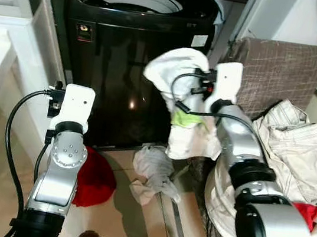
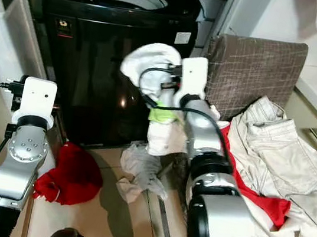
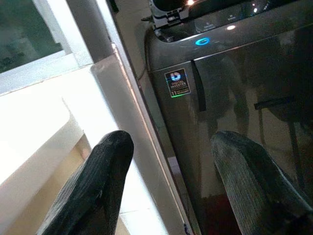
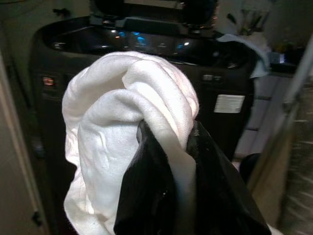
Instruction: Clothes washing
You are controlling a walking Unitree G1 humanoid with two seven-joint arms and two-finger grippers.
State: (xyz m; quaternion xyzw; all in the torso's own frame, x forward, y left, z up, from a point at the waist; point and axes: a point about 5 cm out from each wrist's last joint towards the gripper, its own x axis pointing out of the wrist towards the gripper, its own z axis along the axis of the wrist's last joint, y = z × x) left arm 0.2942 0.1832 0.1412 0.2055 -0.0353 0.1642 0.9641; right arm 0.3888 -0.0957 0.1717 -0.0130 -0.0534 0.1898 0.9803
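Black washer behind, right hand raised clamping white garment

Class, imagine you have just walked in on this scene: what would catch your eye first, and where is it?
First, the white garment bunched in the right gripper, raised in front of the black top-loading washing machine, whose lid is open. Next, the red cloth on the tiled floor by the machine's base, with a grey rag beside it. To the right, beige trousers lie heaped on a brown chair.
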